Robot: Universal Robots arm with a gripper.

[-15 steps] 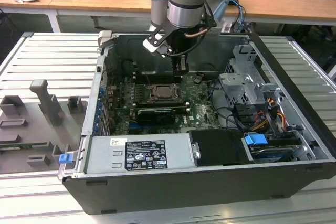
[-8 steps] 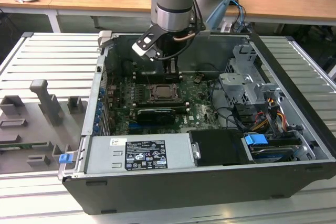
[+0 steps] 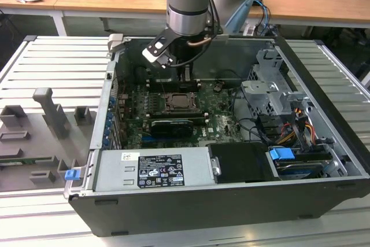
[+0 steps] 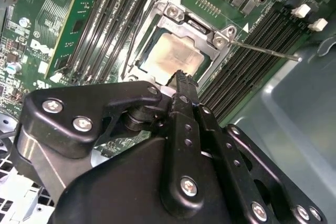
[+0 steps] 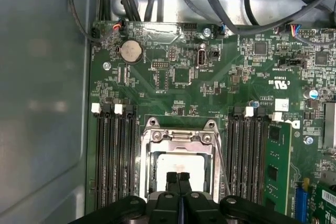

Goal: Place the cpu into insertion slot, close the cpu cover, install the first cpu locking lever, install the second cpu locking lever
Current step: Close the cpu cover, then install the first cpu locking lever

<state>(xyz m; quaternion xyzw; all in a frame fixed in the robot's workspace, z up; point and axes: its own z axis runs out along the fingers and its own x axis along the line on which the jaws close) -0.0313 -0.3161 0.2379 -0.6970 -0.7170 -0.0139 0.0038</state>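
The cpu (image 4: 173,56) sits in the insertion slot (image 3: 180,103) and the cpu cover (image 5: 181,136) looks lowered. One lever (image 4: 262,50) seems unlatched. The pincer (image 5: 178,178), pinched narrow and empty, hovers above.

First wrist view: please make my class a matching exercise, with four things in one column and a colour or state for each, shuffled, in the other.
Column one
1. cpu
2. cpu cover
3. coin battery
4. gripper

Column two
A. round and silvery, on the green board
B. black and shut
C. pale square face seen through a cut-out
D. silvery frame around the pale square

Pairs: 1-C; 2-D; 3-A; 4-B
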